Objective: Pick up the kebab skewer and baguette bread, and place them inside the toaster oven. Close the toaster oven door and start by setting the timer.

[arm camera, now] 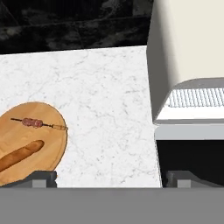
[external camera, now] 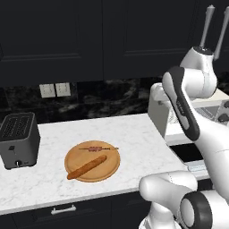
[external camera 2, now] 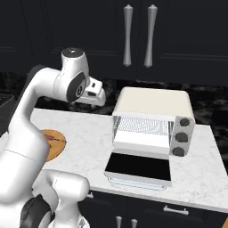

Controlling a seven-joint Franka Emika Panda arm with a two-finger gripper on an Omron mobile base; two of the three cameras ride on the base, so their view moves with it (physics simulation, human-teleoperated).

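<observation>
The kebab skewer [arm camera: 37,123] and the orange-brown baguette bread [arm camera: 19,155] lie side by side on a round wooden board [arm camera: 48,144]. In the left base view the kebab skewer [external camera: 97,148] lies behind the baguette bread [external camera: 87,167]. The cream-white toaster oven [external camera 2: 153,104] stands to the board's right. Its door [external camera 2: 139,165] is folded down flat, and the wire rack [external camera 2: 140,125] shows inside. My gripper [arm camera: 113,180] hangs open and empty high over the bare counter between the board and the oven. Both its fingertips [arm camera: 41,178] show at the hand view's bottom.
A dark grey slot toaster [external camera: 18,138] stands at the counter's left end. Three dark knobs [external camera 2: 180,138] run down the oven's right side. Dark upper cabinets with long handles [external camera 2: 128,35] hang above. White marble counter [arm camera: 105,96] stretches between board and oven.
</observation>
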